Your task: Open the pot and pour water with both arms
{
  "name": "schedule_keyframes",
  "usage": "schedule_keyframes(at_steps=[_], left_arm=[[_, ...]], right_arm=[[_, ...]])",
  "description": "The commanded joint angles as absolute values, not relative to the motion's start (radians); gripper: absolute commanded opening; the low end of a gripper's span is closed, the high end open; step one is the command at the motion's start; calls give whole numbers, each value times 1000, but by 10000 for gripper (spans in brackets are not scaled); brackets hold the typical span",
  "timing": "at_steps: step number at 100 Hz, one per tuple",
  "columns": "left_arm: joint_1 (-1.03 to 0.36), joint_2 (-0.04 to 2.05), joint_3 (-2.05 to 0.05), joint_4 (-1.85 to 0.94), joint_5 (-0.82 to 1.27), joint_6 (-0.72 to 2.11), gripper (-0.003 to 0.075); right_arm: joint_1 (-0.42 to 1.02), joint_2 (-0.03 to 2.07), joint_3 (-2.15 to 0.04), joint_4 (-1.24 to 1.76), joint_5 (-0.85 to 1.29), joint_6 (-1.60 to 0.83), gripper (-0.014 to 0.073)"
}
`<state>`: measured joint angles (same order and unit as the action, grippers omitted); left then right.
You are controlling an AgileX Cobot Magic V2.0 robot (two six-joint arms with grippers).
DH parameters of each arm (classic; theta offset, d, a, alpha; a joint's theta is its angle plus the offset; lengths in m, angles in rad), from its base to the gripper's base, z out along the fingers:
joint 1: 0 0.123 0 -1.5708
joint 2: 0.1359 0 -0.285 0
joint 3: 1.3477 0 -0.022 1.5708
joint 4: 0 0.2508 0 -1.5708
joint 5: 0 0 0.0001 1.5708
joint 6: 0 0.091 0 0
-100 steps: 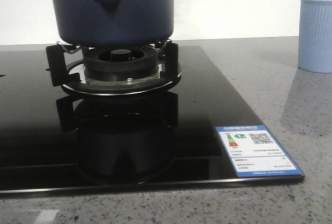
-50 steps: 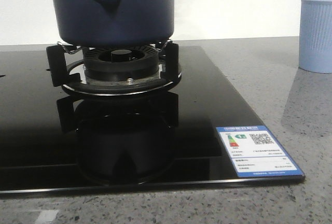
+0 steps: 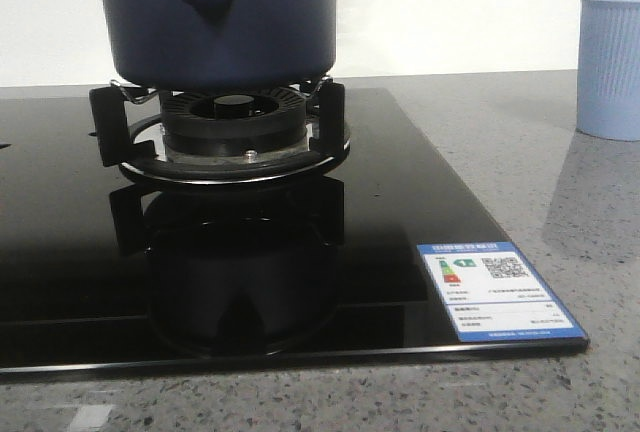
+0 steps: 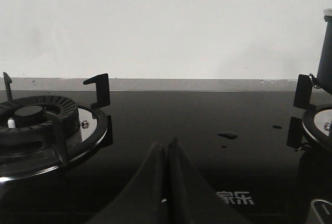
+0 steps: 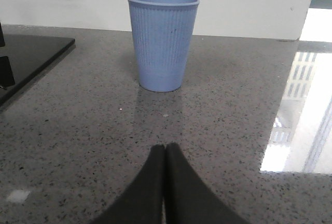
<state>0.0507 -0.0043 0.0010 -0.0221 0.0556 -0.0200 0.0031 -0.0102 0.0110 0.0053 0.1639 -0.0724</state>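
Item: large dark navy-blue matte round pot (image 3: 222,22), seated on the black burner grate (image 3: 225,132) of the glossy black glass hob (image 3: 400,212); top out of view. Pale blue ribbed cup (image 5: 162,41) on the speckled grey worktop (image 5: 78,130), well apart from the hob. Left pincer (image 4: 167,154) clenched, empty, low over the hob; right pincer (image 5: 165,156) clenched, empty, facing the cup. Advice: part the fingers before reaching; approach the pot's top squarely.

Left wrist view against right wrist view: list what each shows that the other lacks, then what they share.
Only the left wrist view shows the bare burner, the pot edge on the other burner and droplets on the glass. Only the right wrist view shows the pale blue ribbed cup upright on the grey countertop. Both show a gripper with fingers together, left gripper and right gripper, and the black cooktop.
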Motion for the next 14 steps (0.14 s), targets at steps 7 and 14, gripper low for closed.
schedule_keyframes(at_steps=[7,14], left_arm=[[48,-33,11,-25,-17,-31,-20],[48,-33,11,-25,-17,-31,-20]], right_arm=[[4,-24,35,6,95,-86,-71],[4,-24,35,6,95,-86,-71]])
